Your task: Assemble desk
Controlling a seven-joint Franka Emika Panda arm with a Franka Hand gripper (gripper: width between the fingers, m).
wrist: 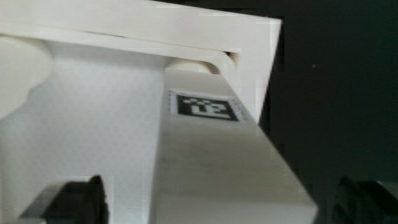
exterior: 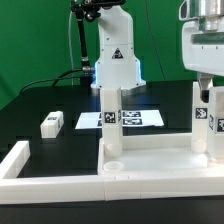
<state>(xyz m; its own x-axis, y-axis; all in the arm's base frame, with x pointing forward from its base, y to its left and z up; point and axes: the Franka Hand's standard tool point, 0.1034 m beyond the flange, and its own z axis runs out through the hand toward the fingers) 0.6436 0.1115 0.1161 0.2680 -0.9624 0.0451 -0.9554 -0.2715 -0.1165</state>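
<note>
The white desk top (exterior: 160, 156) lies upside down on the black table, against the white fence bars (exterior: 60, 185). Three square tagged legs stand upright in its corners: one at the exterior view's left (exterior: 112, 118), two at the right (exterior: 203, 118). A fourth leg (exterior: 52, 124) lies loose on the table at the left. My gripper (exterior: 204, 92) is over one of the right legs. In the wrist view this leg (wrist: 222, 150), with its tag, runs between my fingers (wrist: 75, 200) down to the desk top (wrist: 71, 100). The gripper (wrist: 221, 205) is open, with small gaps on both sides of the leg.
The marker board (exterior: 135, 118) lies flat behind the desk top, in front of the robot base (exterior: 115, 65). The fence bars run along the front and up the left side (exterior: 18, 160). A green curtain is behind.
</note>
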